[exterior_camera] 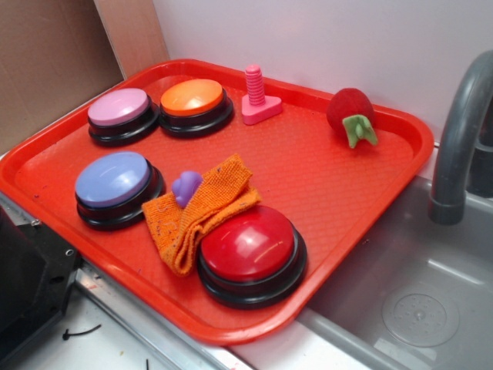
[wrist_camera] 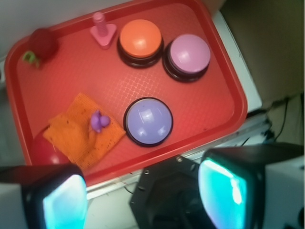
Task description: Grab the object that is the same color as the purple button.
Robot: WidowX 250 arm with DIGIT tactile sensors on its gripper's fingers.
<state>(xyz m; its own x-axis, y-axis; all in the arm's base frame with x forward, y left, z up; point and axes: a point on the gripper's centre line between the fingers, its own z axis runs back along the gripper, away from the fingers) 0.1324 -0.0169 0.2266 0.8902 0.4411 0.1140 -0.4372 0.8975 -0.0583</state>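
Left of centre in the exterior frame, the small purple toy (exterior_camera: 186, 186) (wrist_camera: 99, 121) rests on the orange cloth (exterior_camera: 196, 212) (wrist_camera: 83, 131), just beside the purple button (exterior_camera: 115, 185) (wrist_camera: 148, 121). Wrist view: the gripper (wrist_camera: 143, 195) hangs wide open and empty over the red tray's (exterior_camera: 323, 177) (wrist_camera: 209, 100) near edge.

**Two views of one tray**

The exterior view looks down at an angle, close, across the red tray (exterior_camera: 323, 181) toward the wall. The wrist view looks down from high above the opposite side, its fingers (wrist_camera: 64, 202) framing the bottom edge. Both show most of the tray.
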